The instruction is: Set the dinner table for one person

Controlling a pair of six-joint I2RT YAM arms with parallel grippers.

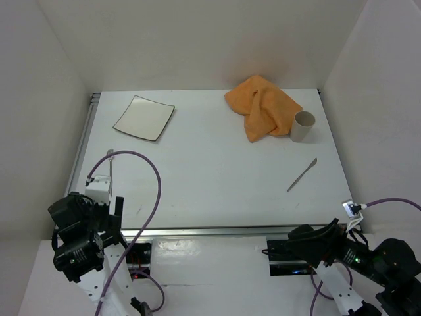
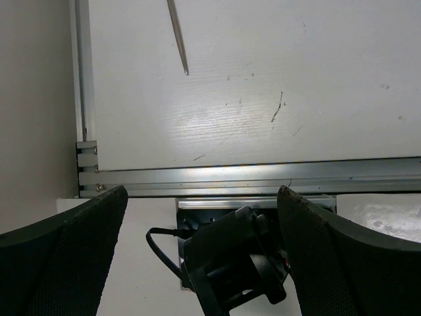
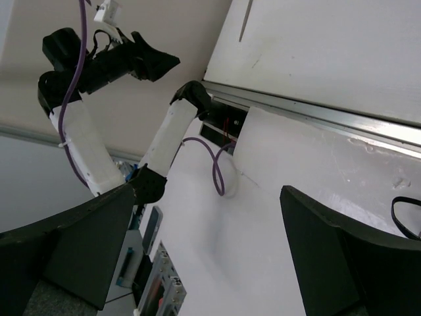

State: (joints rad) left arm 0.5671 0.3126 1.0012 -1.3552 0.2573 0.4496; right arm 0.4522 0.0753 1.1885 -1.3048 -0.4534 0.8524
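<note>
Left fingers (image 2: 62,263) and right fingers (image 3: 66,253) gape wide; plate (image 1: 143,118), cloth (image 1: 262,105), cup (image 1: 303,126), knife (image 1: 302,174) lie beyond.

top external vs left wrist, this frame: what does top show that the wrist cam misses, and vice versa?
Only top external: the square plate, the crumpled orange cloth with the cup beside it, the knife toward the right side, and the right arm.

Only left wrist: fine scuffs on the tabletop, and a black cable below the edge.

Both: the dinner table, its near aluminium rail, the left arm's fingers, and, likely the same item, a thin metal utensil near the left rail.
</note>
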